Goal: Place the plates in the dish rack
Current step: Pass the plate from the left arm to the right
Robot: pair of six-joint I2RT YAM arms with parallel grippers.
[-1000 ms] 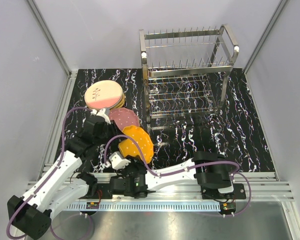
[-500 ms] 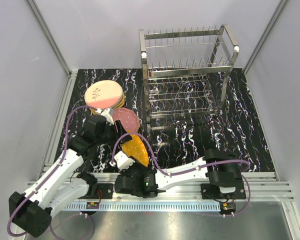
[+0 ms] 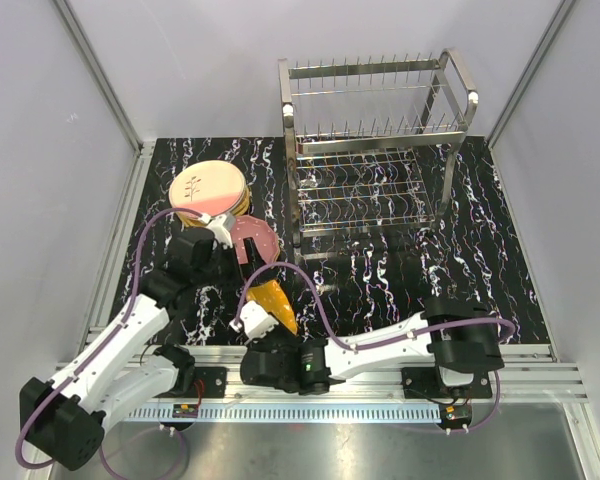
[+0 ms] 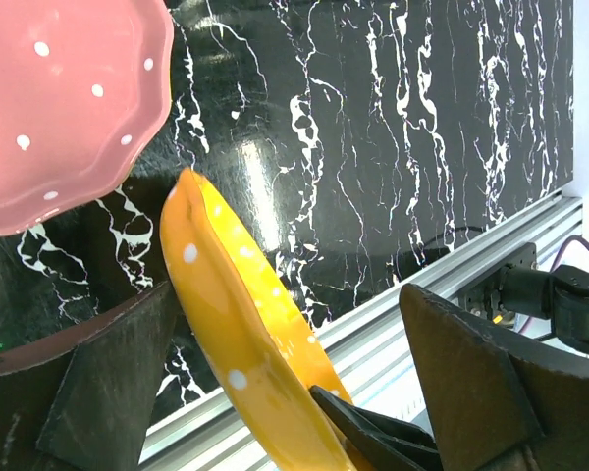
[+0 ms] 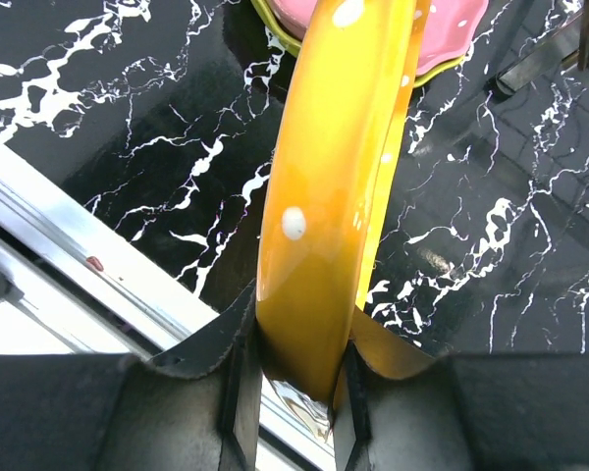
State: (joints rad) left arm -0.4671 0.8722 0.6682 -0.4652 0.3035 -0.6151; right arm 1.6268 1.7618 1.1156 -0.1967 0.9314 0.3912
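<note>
My right gripper is shut on the lower rim of a dotted orange plate, which it holds up on edge above the table's near part. My left gripper stands open on either side of that plate without gripping it; its fingers are spread wide. A pink plate lies flat on a lime-green one just beyond. A stack topped by a cream leaf plate sits at the back left. The steel dish rack at the back right holds no plates.
The near aluminium rail runs right under the held plate. Purple cables loop over the arms. Grey walls close in the black marbled table on three sides.
My left gripper has opened and let go of the orange plate. The right gripper has tipped the plate a little further up on edge.
</note>
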